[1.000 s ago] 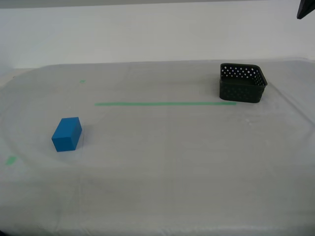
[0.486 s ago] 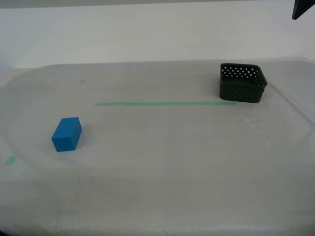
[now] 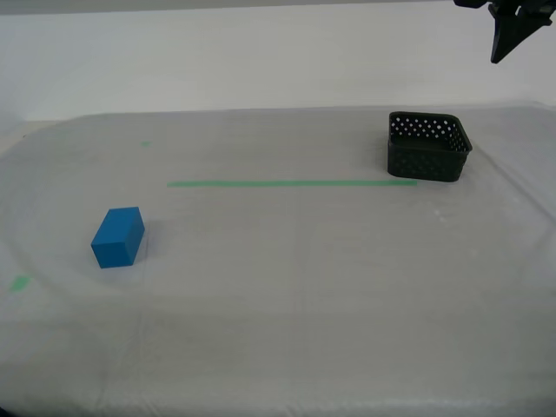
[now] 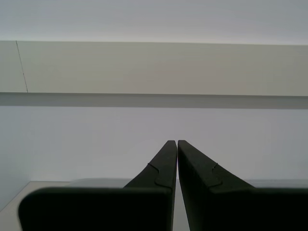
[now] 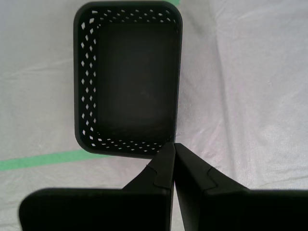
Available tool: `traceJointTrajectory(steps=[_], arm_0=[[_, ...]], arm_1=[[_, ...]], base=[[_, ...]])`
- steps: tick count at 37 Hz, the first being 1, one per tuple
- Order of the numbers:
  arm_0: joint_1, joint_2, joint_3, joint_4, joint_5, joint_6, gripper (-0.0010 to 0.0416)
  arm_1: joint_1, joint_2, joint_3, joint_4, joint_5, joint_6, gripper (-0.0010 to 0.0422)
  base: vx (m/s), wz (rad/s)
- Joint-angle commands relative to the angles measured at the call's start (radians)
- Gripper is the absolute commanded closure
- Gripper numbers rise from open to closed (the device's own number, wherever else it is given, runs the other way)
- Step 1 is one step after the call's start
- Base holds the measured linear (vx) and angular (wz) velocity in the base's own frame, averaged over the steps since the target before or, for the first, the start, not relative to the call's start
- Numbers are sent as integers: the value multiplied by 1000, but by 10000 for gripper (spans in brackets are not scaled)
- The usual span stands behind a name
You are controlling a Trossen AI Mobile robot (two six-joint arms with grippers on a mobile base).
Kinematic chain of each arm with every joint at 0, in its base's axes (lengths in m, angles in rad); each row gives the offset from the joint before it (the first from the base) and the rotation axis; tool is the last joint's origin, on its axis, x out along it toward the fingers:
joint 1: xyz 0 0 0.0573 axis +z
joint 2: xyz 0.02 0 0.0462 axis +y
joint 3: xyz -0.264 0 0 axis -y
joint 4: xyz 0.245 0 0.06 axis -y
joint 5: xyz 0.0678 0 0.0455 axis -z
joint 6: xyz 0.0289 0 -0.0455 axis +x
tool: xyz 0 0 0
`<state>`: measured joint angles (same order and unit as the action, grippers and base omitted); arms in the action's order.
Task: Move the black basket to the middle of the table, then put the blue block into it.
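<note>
The black basket [image 3: 427, 146] stands empty at the far side of the table [image 3: 304, 313], toward the exterior view's right. In the first wrist view the black basket [image 5: 130, 82] lies below my first gripper [image 5: 173, 147], whose fingers are shut with nothing between them. That gripper [image 3: 498, 54] hangs high above the basket at the exterior view's top right. The blue block [image 3: 118, 236] rests alone on the table at the exterior view's left. My second gripper [image 4: 176, 143] is shut and empty, facing a pale wall; it does not show in the exterior view.
A long green tape line [image 3: 291, 183] runs across the table from its middle to the basket's front. Small green marks sit at the exterior view's far left [image 3: 145, 143] and near left [image 3: 18, 282]. A white wall stands behind the table.
The dark gripper at the exterior view's top right has come further into view, moving down and to the left above the basket. Basket and block have not moved.
</note>
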<state>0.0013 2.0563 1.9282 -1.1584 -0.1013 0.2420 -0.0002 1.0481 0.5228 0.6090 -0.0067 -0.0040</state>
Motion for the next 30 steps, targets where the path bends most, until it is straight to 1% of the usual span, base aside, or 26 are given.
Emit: traceJointTrajectory(steps=[1, 7, 17, 18, 21, 22, 24, 30], arm_0=[[0, 19, 18, -23, -3, 2, 406], [0, 32, 17, -17, -3, 0, 406], [0, 19, 21, 51, -3, -8, 406], [0, 19, 24, 51, -3, -11, 406], [0, 19, 36, 50, -3, -42, 406], [0, 19, 40, 50, -3, -43, 406], [0, 19, 50, 42, -3, -42, 406], [0, 19, 81, 0, -2, -8, 405]], arm_1=[[0, 0, 0, 6, 0, 1, 412], [0, 0, 0, 6, 0, 2, 412], [0, 0, 0, 5, 0, 1, 412], [0, 0, 0, 5, 0, 1, 412], [0, 0, 0, 5, 0, 2, 412], [0, 0, 0, 6, 0, 1, 412], [0, 0, 0, 6, 0, 2, 412], [0, 0, 0, 6, 0, 1, 412]], base=[[0, 0], [0, 0], [0, 0], [0, 0], [0, 0], [0, 0], [0, 0], [0, 0]])
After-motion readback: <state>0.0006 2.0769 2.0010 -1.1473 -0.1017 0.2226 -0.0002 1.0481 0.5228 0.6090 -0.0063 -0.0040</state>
